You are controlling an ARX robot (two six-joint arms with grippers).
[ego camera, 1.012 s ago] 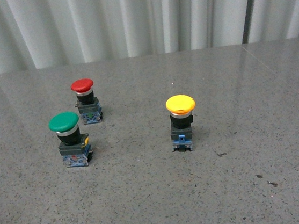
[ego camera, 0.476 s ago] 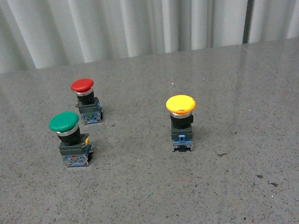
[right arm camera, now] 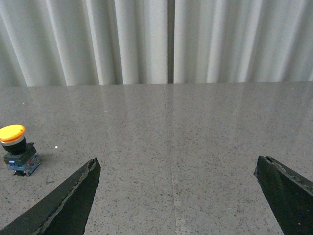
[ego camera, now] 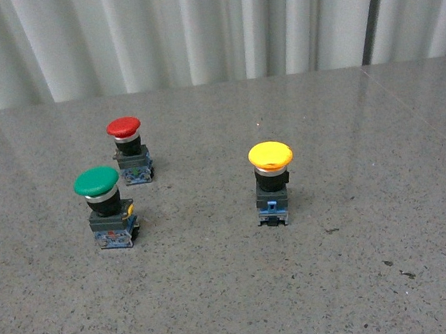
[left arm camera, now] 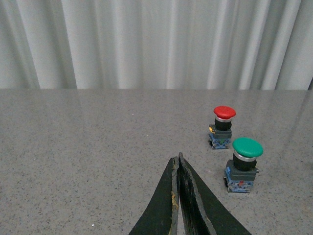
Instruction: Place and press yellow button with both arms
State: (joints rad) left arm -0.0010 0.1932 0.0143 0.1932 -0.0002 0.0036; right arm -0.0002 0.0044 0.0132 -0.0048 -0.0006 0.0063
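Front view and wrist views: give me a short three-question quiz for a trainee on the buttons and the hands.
1. True or false: the yellow mushroom-cap push-button stands upright on the grey speckled table.
2. Which hand is shut? A) left hand B) right hand C) both
3. Fill in: in the front view, the push-button farthest back has a ___ cap.
Key: 1 true. 2 A; the right hand's fingers are spread wide. 3 red: the red mushroom-cap push-button.
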